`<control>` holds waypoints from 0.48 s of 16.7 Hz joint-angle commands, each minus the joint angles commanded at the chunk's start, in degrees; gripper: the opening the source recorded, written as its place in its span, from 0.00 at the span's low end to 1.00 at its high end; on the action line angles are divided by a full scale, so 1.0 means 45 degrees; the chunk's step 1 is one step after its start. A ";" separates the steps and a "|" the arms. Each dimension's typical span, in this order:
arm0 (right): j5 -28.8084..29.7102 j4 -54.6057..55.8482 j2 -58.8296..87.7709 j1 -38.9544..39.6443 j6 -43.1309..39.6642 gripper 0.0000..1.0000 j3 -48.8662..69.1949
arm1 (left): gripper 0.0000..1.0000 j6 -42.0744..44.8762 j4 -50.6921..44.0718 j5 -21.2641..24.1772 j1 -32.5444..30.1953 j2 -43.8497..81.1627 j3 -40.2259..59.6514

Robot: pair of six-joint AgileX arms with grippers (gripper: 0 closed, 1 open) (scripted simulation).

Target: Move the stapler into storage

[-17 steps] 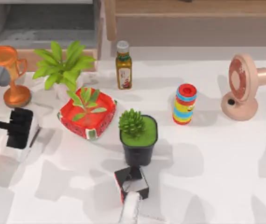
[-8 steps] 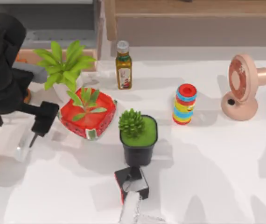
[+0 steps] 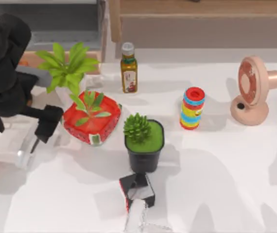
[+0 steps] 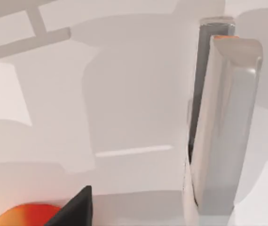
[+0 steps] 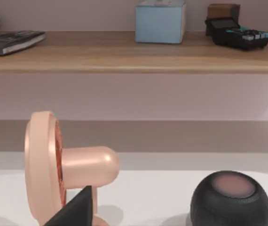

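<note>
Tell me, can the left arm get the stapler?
Probably yes: the left gripper hangs right over the stapler, which lies on bare table beside the watermelon planter, with nothing between them.

watermelon planter (image 3: 92,119) crowds the stapler (image 3: 25,149); left side open.

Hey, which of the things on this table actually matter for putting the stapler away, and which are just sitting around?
Part of the job:
- stapler
- left gripper, over the stapler

Just lying about:
- oil bottle
- pink fan
- striped can
- succulent pot
- watermelon planter
- black box
</note>
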 joint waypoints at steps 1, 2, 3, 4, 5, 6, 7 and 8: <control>0.0000 0.0000 0.0000 0.0000 0.0000 1.00 0.0000 | 1.00 -0.0013 0.0009 -0.0001 -0.0012 -0.0006 -0.0019; 0.0000 0.0000 0.0000 0.0000 0.0000 1.00 0.0000 | 1.00 -0.0068 0.0059 -0.0002 -0.0063 -0.0036 -0.0106; 0.0000 0.0000 0.0000 0.0000 0.0000 1.00 0.0000 | 1.00 -0.0142 0.0157 0.0001 -0.0137 -0.0069 -0.0242; 0.0000 0.0000 0.0000 0.0000 0.0000 1.00 0.0000 | 1.00 -0.0211 0.0298 0.0007 -0.0208 -0.0089 -0.0415; 0.0000 0.0000 0.0000 0.0000 0.0000 1.00 0.0000 | 1.00 -0.0262 0.0479 0.0016 -0.0265 -0.0091 -0.0603; 0.0000 0.0000 0.0000 0.0000 0.0000 1.00 0.0000 | 1.00 -0.0291 0.0695 0.0020 -0.0297 -0.0055 -0.0788; 0.0000 0.0000 0.0000 0.0000 0.0000 1.00 0.0000 | 1.00 -0.0299 0.0936 0.0019 -0.0305 0.0028 -0.0959; 0.0000 0.0000 0.0000 0.0000 0.0000 1.00 0.0000 | 1.00 -0.0282 0.1195 0.0016 -0.0288 0.0152 -0.1110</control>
